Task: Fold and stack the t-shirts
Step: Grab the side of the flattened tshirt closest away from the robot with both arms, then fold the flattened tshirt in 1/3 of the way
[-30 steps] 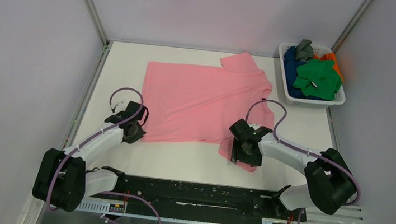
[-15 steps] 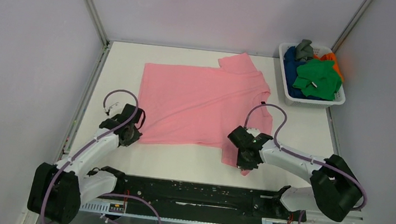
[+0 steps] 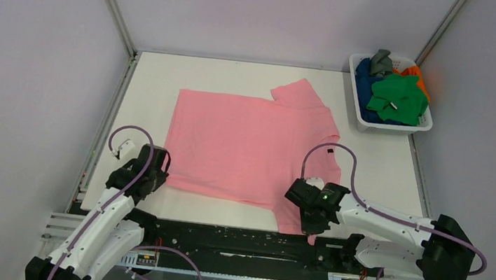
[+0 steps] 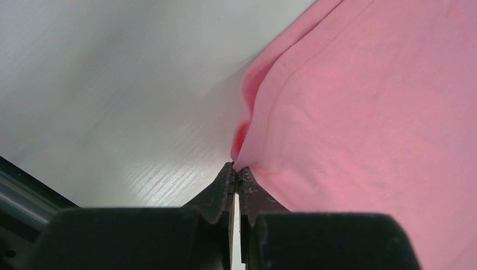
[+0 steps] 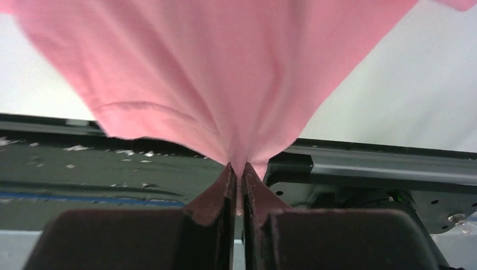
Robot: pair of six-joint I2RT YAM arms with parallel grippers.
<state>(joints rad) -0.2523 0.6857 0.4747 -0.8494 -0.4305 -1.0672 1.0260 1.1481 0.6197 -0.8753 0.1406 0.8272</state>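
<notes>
A light pink t-shirt (image 3: 244, 147) lies spread flat on the white table, its collar toward the right. My left gripper (image 3: 155, 177) is shut on the shirt's near-left hem corner; in the left wrist view the jaws (image 4: 235, 167) pinch a fold of pink cloth (image 4: 365, 112). My right gripper (image 3: 311, 221) is shut on the near-right sleeve at the table's front edge. In the right wrist view the pink cloth (image 5: 225, 67) fans out from the closed jaws (image 5: 239, 169). Green (image 3: 398, 97), dark blue (image 3: 367, 72), orange (image 3: 418, 73) and grey (image 3: 381, 59) t-shirts are heaped in the basket.
A white slatted basket (image 3: 358, 103) stands at the far right corner of the table. A black rail (image 3: 247, 242) runs along the near edge between the arm bases. Frame posts and grey walls close in the left, back and right sides.
The right gripper has shut on the sleeve. Both arms have drawn back toward the near edge, dragging the pink shirt nearer and a little left.
</notes>
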